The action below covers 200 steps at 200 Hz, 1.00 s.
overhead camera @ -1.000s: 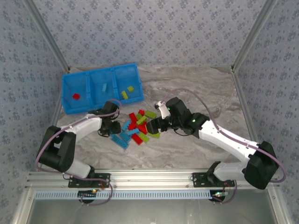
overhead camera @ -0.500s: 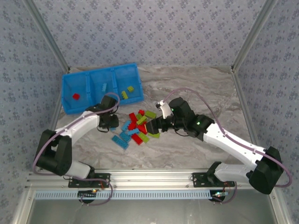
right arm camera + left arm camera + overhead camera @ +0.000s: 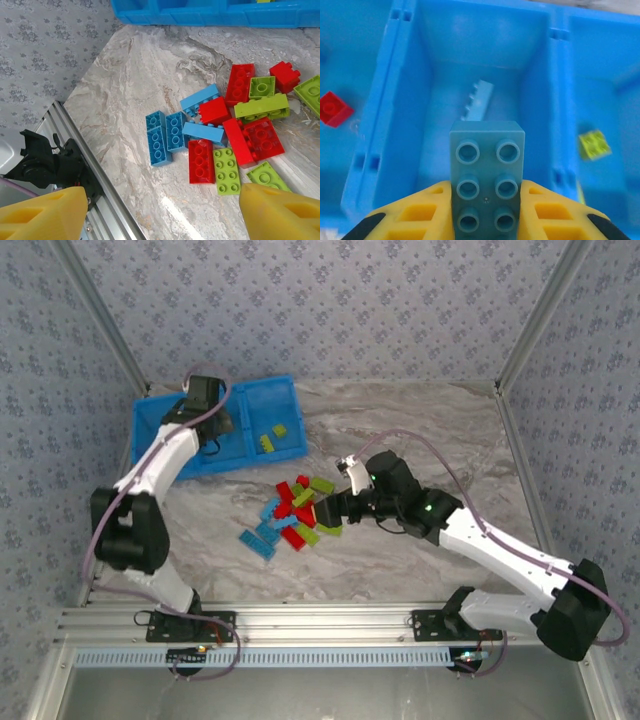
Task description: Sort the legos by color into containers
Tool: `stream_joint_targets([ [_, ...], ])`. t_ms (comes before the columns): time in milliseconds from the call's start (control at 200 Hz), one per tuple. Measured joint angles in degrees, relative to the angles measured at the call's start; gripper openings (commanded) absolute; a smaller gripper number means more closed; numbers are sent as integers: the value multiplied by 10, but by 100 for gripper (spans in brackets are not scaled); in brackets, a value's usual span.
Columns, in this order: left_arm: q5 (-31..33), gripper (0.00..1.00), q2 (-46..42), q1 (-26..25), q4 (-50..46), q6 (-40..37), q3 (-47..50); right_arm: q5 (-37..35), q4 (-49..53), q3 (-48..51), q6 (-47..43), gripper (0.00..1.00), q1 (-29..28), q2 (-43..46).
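Nearest, the right gripper [image 3: 333,508] hangs over the table [image 3: 420,430] with its two fingers spread wide and nothing between them. Just beside it, toward the left edge and around the middle of the table, lies the heap of loose bricks [image 3: 215,130]. I count six red bricks [image 3: 201,160], five green bricks [image 3: 226,170] and four or five blue bricks [image 3: 176,131]. The blue ones lie mostly on the side of the left edge. Most bricks lie upside down or on their sides, several touch each other, and their long axes point in many directions.

Farther, at the far left corner of the table, stands the tray [image 3: 288,395] with three compartments side by side. The left gripper [image 3: 487,210] is above the middle compartment and is clenched on the held blue brick [image 3: 487,155]. Its studs face the wrist camera and its long axis points straight out from the fingers toward the far wall. Below it, the middle compartment holds one pale blue brick [image 3: 479,100] on its side, its long axis slightly slanted. The left compartment holds a single red brick [image 3: 335,107], and the right one two yellow-green bricks [image 3: 263,443].
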<state>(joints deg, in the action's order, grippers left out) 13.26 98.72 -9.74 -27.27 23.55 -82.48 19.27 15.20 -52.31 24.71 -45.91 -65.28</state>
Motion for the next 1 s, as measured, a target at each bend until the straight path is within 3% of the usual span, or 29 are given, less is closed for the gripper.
stream_joint_targets([
  [185,-23,51,101,25,-16,-16,-86,-15,5,10,2,82,0,33],
  [365,-52,52,89,22,-24,-13,-89,-30,6,17,4,83,0,49],
  [505,-81,49,6,8,-20,3,-7,-45,6,27,8,83,0,49],
  [580,-87,49,-64,-26,-18,10,51,-54,6,31,10,83,0,49],
  [765,-96,49,-188,-185,-9,51,156,-67,3,38,15,83,0,43],
  [879,-96,50,-179,-226,7,85,195,-67,0,38,17,83,1,30],
  [999,-98,49,-102,-250,20,98,191,-67,0,38,19,83,1,22],
])
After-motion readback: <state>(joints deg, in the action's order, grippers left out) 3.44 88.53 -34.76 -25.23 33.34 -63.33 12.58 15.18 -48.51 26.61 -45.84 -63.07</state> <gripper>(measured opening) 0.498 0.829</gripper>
